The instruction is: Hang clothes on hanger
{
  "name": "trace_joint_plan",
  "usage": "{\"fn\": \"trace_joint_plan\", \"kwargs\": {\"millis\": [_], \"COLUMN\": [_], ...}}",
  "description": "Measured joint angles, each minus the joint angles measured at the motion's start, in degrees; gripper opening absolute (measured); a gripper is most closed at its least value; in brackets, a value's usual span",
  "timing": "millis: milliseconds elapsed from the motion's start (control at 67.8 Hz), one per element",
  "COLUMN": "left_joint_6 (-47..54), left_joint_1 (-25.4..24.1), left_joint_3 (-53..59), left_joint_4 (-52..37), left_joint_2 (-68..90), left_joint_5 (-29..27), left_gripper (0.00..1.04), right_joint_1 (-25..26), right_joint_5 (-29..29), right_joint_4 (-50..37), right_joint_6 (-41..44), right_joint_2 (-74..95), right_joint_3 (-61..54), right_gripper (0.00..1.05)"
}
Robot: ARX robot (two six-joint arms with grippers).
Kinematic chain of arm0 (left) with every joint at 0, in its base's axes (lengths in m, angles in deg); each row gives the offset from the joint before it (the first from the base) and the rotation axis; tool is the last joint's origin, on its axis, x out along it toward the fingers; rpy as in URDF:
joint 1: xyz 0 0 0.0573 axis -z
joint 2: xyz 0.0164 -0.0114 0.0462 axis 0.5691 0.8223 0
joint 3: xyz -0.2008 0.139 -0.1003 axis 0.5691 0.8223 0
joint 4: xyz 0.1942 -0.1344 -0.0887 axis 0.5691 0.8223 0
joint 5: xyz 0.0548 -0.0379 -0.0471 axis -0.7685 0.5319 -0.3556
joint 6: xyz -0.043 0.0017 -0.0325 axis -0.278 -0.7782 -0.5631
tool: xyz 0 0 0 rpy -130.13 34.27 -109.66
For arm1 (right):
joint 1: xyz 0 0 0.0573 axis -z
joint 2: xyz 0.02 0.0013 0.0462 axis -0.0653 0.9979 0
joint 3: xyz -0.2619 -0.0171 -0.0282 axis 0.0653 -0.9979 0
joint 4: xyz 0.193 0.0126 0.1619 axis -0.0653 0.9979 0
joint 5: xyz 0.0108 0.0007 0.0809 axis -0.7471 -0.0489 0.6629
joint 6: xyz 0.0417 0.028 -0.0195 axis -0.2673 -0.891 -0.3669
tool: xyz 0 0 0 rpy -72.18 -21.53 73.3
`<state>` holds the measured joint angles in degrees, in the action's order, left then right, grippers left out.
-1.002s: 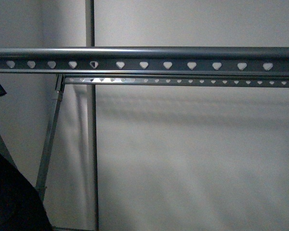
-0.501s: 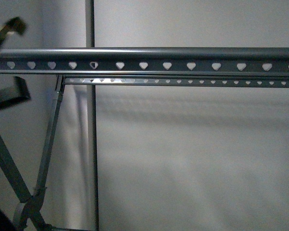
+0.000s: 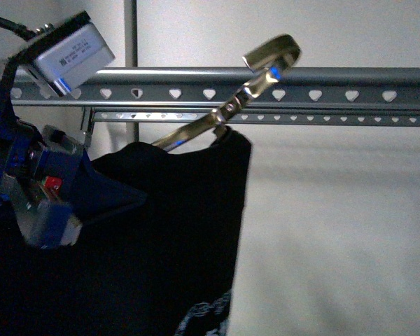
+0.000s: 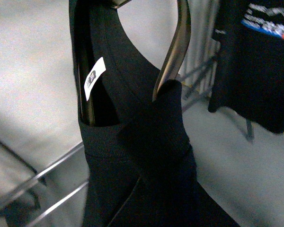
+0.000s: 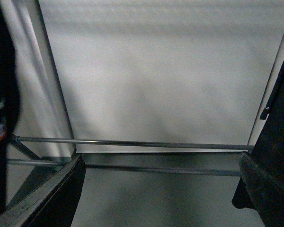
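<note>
Hoisted from the lower-left corner into full front view within a second: black T-shirt [image 3: 175, 231] on gold coat hanger [image 3: 231, 105], hook now crossing the drying rack [image 3: 350, 78]; left arm [image 3: 42, 189] newly looming alongside.

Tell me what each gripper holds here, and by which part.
Left gripper grips the T-shirt, on its coat hanger, at the shoulder beside the collar. Right gripper: open, empty.
</note>
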<state>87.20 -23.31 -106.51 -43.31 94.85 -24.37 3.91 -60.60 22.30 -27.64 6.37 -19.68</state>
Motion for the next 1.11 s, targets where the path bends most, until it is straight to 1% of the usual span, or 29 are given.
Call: {"fn": "trace_joint_plan", "kwargs": {"millis": [29, 59, 88, 118, 147, 221, 251, 310, 324, 368, 531, 575, 693, 752, 855, 988, 1105], "left_joint_6": [5.9, 9.5, 16.6, 19.9, 25.4, 32.2, 37.5, 42.4, 45.6, 49.5, 58.8, 63.3, 70.2, 76.3, 79.6, 81.8, 82.5], "left_joint_1": [-2.0, -2.8, -4.2, -4.7, -5.2, -5.7, -5.8, -5.7, -5.6, -5.1, -2.0, -0.7, 0.9, 1.9, 2.9, 3.7, 3.9], "left_joint_3": [-2.3, -3.3, -5.5, -6.7, -8.3, -11.4, -13.3, -15.7, -16.8, -18.8, -24.5, -26.7, -28.6, -29.3, -29.3, -29.1, -29.1], "left_joint_4": [1.0, 0.9, 1.7, 1.7, 0.3, -2.5, -3.7, -4.2, -4.1, -4.5, -6.4, -6.1, -4.2, -2.1, -3.1, -10.1, -10.8], "left_joint_2": [2.8, 4.1, 6.6, 7.9, 9.8, 12.8, 14.4, 16.1, 16.7, 17.7, 19.6, 20.4, 21.3, 22.1, 23.1, 24.1, 24.1], "left_joint_5": [5.0, 7.0, 10.0, 10.3, 10.4, 10.4, 10.3, 10.2, 10.2, 10.2, 11.2, 12.8, 15.7, 17.3, 17.2, 17.0, 17.1], "left_gripper": [0.04, 0.04, 0.04, 0.04, 0.04, 0.04, 0.04, 0.04, 0.04, 0.04, 0.04, 0.04, 0.04, 0.04, 0.04, 0.04, 0.04], "right_joint_1": [0.0, 0.0, 0.0, 0.0, 0.0, 0.0, 0.0, 0.0, 0.0, 0.0, 0.0, 0.0, 0.0, 0.0, 0.0, 0.0, 0.0], "right_joint_5": [0.0, 0.0, 0.0, 0.0, 0.0, 0.0, 0.0, 0.0, 0.0, 0.0, 0.0, 0.0, 0.0, 0.0, 0.0, 0.0, 0.0], "right_joint_4": [0.0, 0.0, 0.0, 0.0, 0.0, 0.0, 0.0, 0.0, 0.0, 0.0, 0.0, 0.0, 0.0, 0.0, 0.0, 0.0, 0.0], "right_joint_6": [0.0, 0.0, 0.0, 0.0, 0.0, 0.0, 0.0, 0.0, 0.0, 0.0, 0.0, 0.0, 0.0, 0.0, 0.0, 0.0, 0.0], "right_joint_2": [0.0, 0.0, 0.0, 0.0, 0.0, 0.0, 0.0, 0.0, 0.0, 0.0, 0.0, 0.0, 0.0, 0.0, 0.0, 0.0, 0.0], "right_joint_3": [0.0, 0.0, 0.0, 0.0, 0.0, 0.0, 0.0, 0.0, 0.0, 0.0, 0.0, 0.0, 0.0, 0.0, 0.0, 0.0, 0.0], "right_gripper": [0.97, 0.97, 0.97, 0.97, 0.97, 0.97, 0.97, 0.97, 0.97, 0.97, 0.97, 0.97, 0.97, 0.97, 0.97, 0.97, 0.97]}}
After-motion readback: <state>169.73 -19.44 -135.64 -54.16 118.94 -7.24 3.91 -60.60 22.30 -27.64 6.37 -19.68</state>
